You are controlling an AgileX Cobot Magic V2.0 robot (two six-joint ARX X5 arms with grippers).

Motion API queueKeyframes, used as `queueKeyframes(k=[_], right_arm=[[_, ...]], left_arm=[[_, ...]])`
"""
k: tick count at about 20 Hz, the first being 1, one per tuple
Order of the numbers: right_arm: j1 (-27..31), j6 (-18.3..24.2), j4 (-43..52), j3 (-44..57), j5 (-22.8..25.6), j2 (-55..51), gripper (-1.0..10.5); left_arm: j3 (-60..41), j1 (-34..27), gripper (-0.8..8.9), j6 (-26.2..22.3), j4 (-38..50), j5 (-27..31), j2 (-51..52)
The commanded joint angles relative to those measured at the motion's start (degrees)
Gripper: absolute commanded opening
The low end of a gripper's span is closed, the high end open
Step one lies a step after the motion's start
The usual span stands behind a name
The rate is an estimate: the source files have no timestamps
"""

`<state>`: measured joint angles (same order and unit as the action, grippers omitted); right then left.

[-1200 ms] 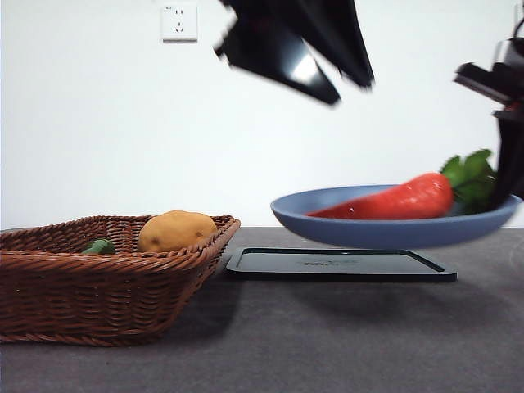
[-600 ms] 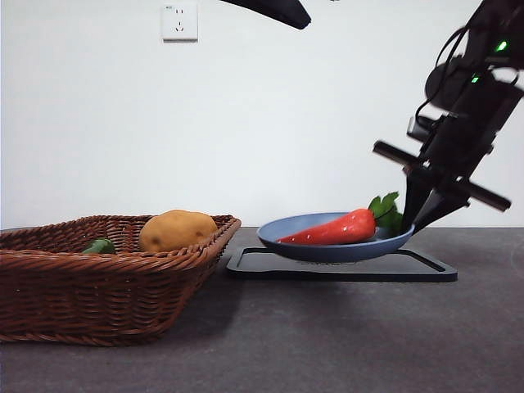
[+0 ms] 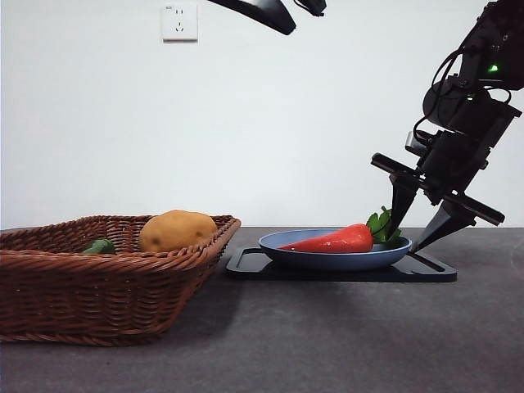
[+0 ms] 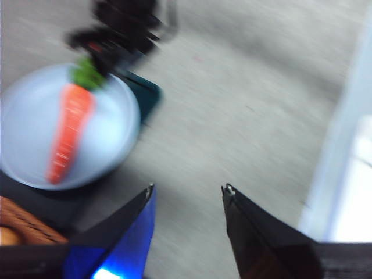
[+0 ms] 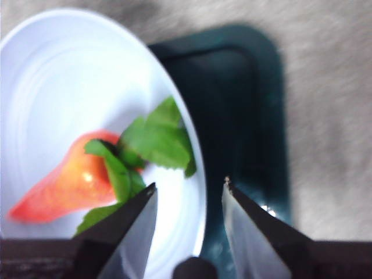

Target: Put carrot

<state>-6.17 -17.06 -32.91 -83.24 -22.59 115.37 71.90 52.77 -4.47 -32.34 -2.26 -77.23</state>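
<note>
You have one carrot (image 3: 335, 240) lying in one blue plate (image 3: 327, 262) on one black tray (image 3: 426, 270). Your right gripper (image 3: 417, 225), jaws apart, straddles the plate's 3 o'clock rim; your left gripper (image 4: 187, 195) hangs open.

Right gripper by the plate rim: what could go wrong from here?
The right gripper is open, with its jaws astride the plate rim. If it pulls back low, a jaw could catch the rim and drag the plate off the tray. It could also brush the leaves of the carrot beside it and roll it.
</note>
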Motion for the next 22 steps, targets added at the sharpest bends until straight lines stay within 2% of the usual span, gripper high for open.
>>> queueKeyframes(k=[1, 4, 7, 9, 10, 11, 14, 19, 22], right_arm=[[0.22, 1.49, -2.97, -1.31, -1.49, -1.11, 2.1], [0.22, 5.22, -11.17, -1.31, -1.07, -6.25, 1.9], [-0.02, 9.57, -19.28, -1.31, -1.07, -12.11, 1.0], [-1.31, 12.76, -23.61, -1.31, -0.90, -16.06, 0.1], [-2.14, 13.57, -24.81, -1.29, -0.48, -18.03, 0.0], [-3.26, 13.94, -25.70, -1.27, 1.68, -20.31, 0.0], [-8.50, 13.88, -26.14, -1.25, 12.52, -26.99, 0.0], [-17.44, 13.51, -25.22, -0.92, 25.73, -36.41, 0.0], [-21.22, 13.11, -21.35, 1.97, 30.69, -41.77, 0.0]], left_arm=[[0.79, 0.35, 2.05, -0.31, 3.69, 3.89, -0.68], [0.79, -0.74, 2.05, -1.62, 10.12, 8.85, -0.70], [0.79, -2.56, 1.87, -1.79, 14.43, 11.32, -0.72], [0.79, -5.09, 0.40, -1.79, 14.38, 11.19, -0.72], [0.79, -6.51, 0.02, -1.79, 13.70, 11.17, -0.72], [0.79, -8.17, 0.06, -1.77, 12.66, 11.02, -0.72], [0.79, -13.62, 0.06, -1.70, 7.69, 10.69, -0.63], [0.76, -23.78, 0.06, -1.77, -1.38, 1.68, 1.88], [-0.68, -28.15, 0.06, -1.81, -2.38, -0.94, 6.58]])
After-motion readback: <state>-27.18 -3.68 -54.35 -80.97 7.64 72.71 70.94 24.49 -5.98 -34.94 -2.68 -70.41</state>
